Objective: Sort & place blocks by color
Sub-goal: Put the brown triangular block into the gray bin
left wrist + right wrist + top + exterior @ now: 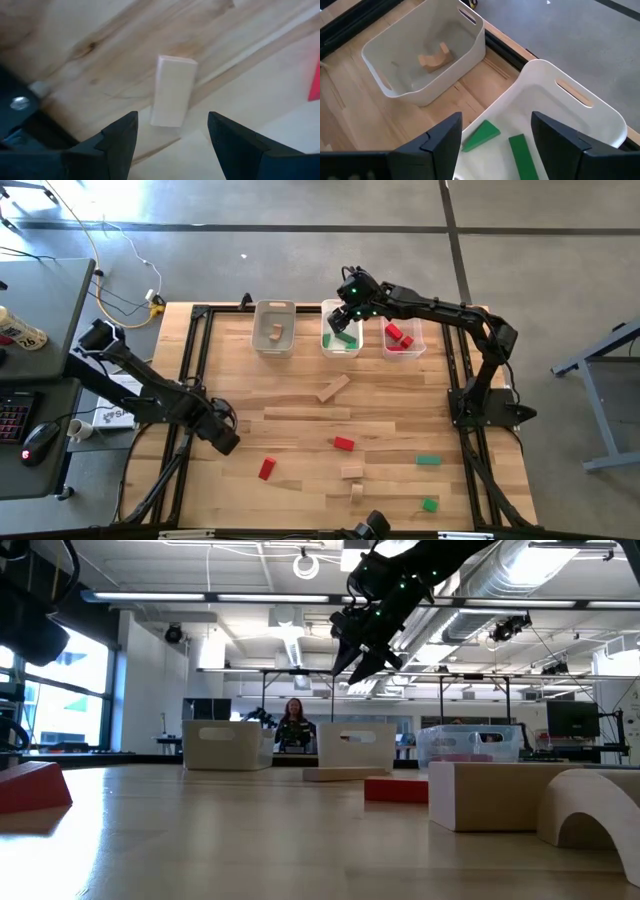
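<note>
Even, bright light overhead; soft focus close to my lenses.

Ceiling strip lights (250, 598) glow white in the low view, and a window (75, 695) adds daylight from one side. The desk (300, 435) is evenly lit from above with only faint, short shadows under my arms. In the low view the nearest pieces are blurred. My left wrist view is hazy throughout, the tan block (172, 91) soft-edged with a pale shadow.
</note>
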{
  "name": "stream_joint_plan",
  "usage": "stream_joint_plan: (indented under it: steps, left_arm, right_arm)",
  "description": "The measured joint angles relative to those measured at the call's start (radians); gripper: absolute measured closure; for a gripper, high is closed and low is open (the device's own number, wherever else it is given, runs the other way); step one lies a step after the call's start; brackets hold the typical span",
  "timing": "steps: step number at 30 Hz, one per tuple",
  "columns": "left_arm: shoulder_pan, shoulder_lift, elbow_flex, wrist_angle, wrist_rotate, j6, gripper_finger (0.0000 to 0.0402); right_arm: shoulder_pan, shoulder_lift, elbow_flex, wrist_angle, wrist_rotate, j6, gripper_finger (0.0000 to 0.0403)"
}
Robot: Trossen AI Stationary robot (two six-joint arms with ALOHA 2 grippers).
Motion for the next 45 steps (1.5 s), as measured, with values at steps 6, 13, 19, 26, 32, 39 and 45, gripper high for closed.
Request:
stream_joint_plan:
  steps: [6,13,19,26,32,39,45]
  left_arm:
    - [-0.012,0.062,-0.019,0.044,0.0,0.003,0.0174]
    - [-0.013,0.147,-0.019,0.113,0.0,0.038,0.0174]
    - [-0.013,0.249,-0.018,0.117,0.012,0.038,0.0174]
    - [-0.013,0.281,-0.014,0.127,0.013,0.054,0.0211]
    - [-0.013,0.251,-0.017,0.13,0.002,0.082,0.0303]
    - [0.01,0.175,-0.021,0.125,-0.118,0.083,0.0305]
    - [0.103,0.057,-0.021,0.095,-0.219,0.13,0.0305]
  right_arm:
    - [0.0,0.0,0.0,-0.004,0.0,0.0,0.0179]
    - [0.0,0.0,0.0,-0.007,0.0,0.0,0.0179]
    - [0.0,0.0,0.0,-0.007,0.0,0.0,0.0179]
    - [0.0,0.0,0.0,-0.012,0.0,0.0,0.0179]
    - [0.001,0.0,0.0,-0.016,-0.007,0.0,0.0179]
    - [0.02,0.0,0.0,-0.024,-0.07,-0.003,0.0179]
    - [0.066,0.0,0.0,-0.025,-0.069,-0.034,0.0179]
